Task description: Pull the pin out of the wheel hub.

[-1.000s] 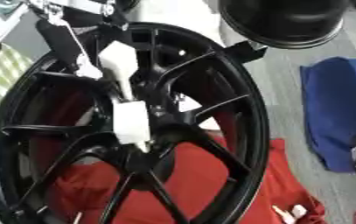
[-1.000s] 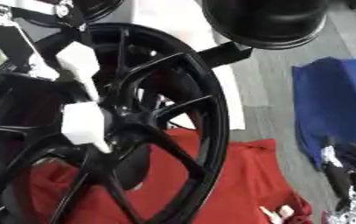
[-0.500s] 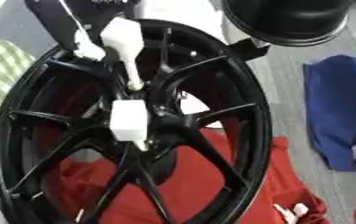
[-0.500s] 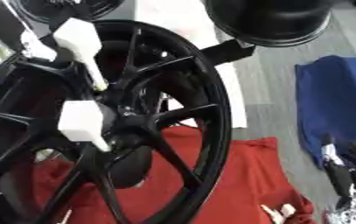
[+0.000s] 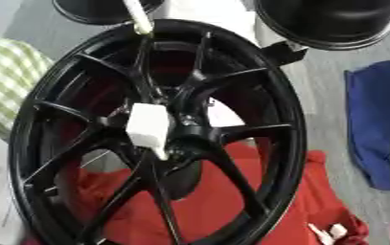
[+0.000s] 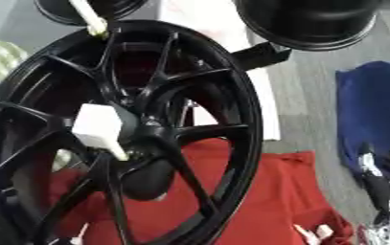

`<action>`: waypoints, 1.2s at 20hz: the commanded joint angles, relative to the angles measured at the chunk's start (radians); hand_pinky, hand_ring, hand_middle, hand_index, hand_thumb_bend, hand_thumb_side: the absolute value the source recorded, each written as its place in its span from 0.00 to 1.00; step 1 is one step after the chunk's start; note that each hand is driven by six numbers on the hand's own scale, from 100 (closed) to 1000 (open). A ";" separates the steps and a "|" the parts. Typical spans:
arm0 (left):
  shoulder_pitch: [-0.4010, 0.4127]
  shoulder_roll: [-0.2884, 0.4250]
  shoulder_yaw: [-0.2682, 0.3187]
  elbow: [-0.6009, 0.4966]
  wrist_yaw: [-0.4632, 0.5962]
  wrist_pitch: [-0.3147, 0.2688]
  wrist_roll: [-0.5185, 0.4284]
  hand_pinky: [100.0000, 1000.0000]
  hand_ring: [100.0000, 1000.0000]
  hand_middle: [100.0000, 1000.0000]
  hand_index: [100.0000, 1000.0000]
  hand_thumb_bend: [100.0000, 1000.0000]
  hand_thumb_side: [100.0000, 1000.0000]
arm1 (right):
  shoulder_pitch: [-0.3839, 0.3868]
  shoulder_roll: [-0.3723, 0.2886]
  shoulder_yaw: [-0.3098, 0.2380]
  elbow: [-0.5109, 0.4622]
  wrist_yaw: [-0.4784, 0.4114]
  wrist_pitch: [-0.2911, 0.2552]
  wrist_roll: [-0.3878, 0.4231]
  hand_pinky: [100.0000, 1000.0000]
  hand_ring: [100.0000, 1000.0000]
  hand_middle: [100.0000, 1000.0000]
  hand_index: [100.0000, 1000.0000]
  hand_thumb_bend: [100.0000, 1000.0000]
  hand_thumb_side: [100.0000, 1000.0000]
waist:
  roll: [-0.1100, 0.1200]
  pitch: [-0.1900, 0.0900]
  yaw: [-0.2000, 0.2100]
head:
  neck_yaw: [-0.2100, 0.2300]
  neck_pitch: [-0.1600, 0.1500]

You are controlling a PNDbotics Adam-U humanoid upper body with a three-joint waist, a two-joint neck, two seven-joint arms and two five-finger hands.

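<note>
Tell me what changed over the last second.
The white pin went up and away from the hub, and is now at the wheel's top rim. The left hand that was with it has left the view. The white block on the hub, the red cloth and the idle right hand at lower right stayed.

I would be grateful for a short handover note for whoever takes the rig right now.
Left hand: not in view.
Right hand: open, idle at the lower right.
Wheel leans over a red cloth; a white block sits at its hub.
A white stick shows by the top rim; I cannot tell whether it is the pin.
Left: check the hub, pull the pin if it is there.
</note>
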 commanded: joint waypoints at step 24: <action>0.629 0.153 0.423 0.140 -0.321 0.092 0.373 0.81 0.75 0.75 0.90 0.31 0.62 | 0.000 -0.068 -0.006 0.072 -0.050 -0.026 -0.021 0.52 0.62 0.55 0.63 0.47 0.23 | 0.003 -0.099 0.024 | -0.019 0.015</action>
